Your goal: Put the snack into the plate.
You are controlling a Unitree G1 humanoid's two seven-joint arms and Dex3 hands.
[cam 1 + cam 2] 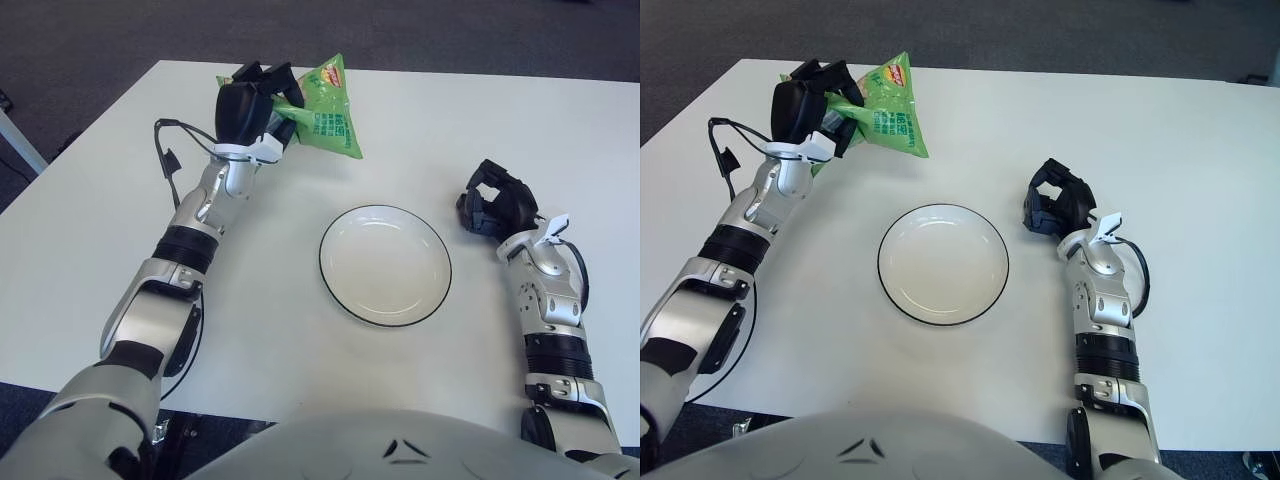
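A green snack bag (325, 118) hangs in the air above the far left part of the white table (120, 230). My left hand (252, 105) is shut on the bag's left end and holds it lifted and tilted, its free corner pointing down to the right. The white plate (385, 264) with a dark rim lies empty at the table's middle, nearer to me and to the right of the bag. My right hand (497, 203) shows to the right of the plate, fingers curled and holding nothing.
A black cable (172, 160) loops off my left wrist. The table's far edge (400, 72) runs just behind the raised bag, with dark carpet (300, 30) beyond it.
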